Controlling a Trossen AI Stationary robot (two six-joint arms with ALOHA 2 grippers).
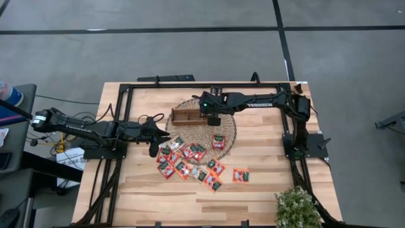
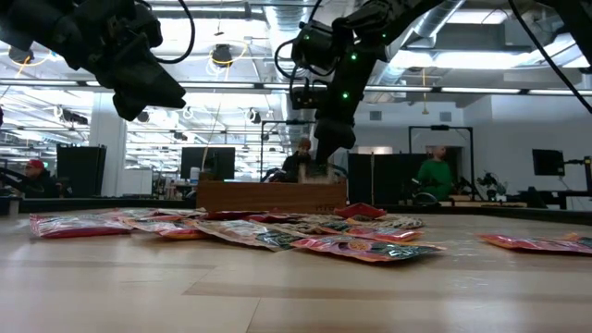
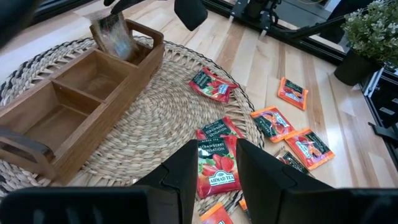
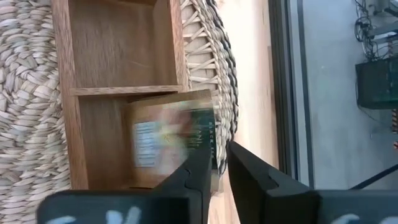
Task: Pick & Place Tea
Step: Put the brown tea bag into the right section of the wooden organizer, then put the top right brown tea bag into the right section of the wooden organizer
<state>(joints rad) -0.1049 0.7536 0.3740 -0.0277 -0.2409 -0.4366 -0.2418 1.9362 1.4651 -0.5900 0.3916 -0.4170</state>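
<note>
High view: right gripper point(image 1: 213, 118) at the right end of the wooden tray point(image 1: 186, 116) on the woven mat point(image 1: 229, 134); left gripper point(image 1: 154, 149) beside the loose tea sachets point(image 1: 190, 159) below the tray.

Left wrist view: left fingers point(image 3: 180, 177) spread, empty, above a sachet point(image 3: 216, 166).

Right wrist view: right gripper point(image 4: 217, 165) releases one sachet point(image 4: 174, 138) into the tray's end compartment point(image 4: 102, 140).

**Readable Markings**

"AHMAD TEA" was printed in white on the red square strawberry tea sachet point(image 3: 217, 168) seen between the left gripper's fingers. "STRAWBERRY SENSATION" could be read on its green band. "TROSSEN" was lettered in white on the dark right arm point(image 1: 261, 104).
</note>
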